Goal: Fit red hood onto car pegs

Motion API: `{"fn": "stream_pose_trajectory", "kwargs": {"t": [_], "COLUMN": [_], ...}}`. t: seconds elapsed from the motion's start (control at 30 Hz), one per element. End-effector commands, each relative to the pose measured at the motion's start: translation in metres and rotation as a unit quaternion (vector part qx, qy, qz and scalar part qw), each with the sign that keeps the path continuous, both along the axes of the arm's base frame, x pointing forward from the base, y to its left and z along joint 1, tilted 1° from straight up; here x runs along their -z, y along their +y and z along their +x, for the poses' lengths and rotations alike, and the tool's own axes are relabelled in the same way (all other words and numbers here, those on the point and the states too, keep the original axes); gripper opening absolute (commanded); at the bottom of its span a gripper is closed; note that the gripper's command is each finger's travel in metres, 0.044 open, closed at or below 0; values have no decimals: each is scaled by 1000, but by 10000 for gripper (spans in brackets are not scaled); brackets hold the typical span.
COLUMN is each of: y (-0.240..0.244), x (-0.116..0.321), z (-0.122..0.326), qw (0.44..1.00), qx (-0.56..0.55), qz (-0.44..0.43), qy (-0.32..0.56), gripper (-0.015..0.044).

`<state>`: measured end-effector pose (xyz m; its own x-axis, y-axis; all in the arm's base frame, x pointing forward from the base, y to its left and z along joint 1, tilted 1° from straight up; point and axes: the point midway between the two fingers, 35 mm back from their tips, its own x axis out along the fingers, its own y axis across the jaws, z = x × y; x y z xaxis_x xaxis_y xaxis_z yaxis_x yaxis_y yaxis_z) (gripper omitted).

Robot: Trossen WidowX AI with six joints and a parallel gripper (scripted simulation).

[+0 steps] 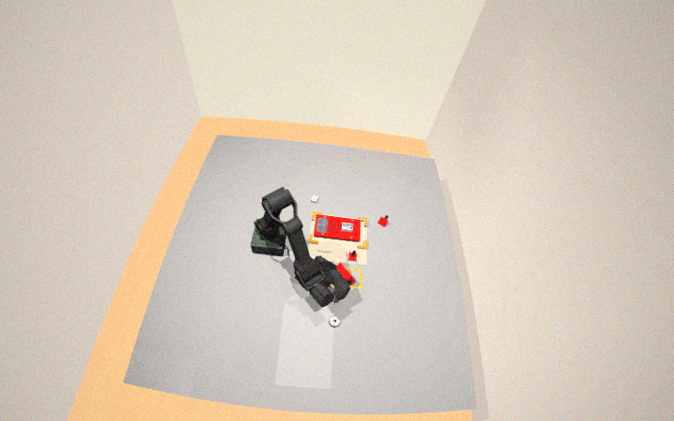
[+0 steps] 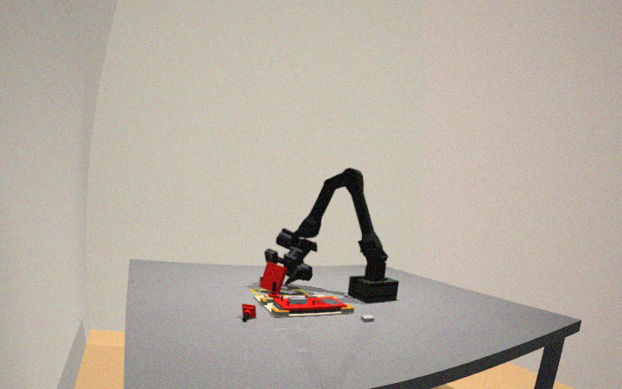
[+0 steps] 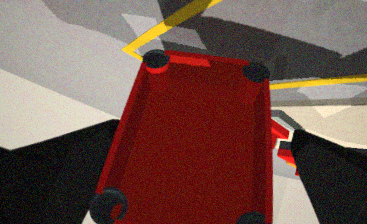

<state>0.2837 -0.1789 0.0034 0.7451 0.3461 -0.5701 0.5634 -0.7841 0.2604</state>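
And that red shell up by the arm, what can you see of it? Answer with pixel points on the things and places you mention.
The hood (image 1: 344,273) (image 2: 273,277) (image 3: 194,145) is a shallow, glossless red box, open on its inner side, with dark round bosses at its corners. It is steeply tilted, off the car, between the spread fingers of the open tool (image 3: 204,135). Whether it touches them is unclear.
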Motion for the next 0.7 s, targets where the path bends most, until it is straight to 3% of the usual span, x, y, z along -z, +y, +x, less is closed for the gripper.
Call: {"fn": "stream_pose_trajectory", "kwargs": {"t": [0.0,0.43,0.47,0.67], "y": [-5,-34,-30,-30], "x": [-5,-96,-65,-65], "z": [-4,-73,-55,-55], "qw": [1000,990,993,993], "qx": [7,80,64,64], "qz": [6,101,81,81], "qy": [7,58,54,54], "gripper": [440,440,440,440]}}
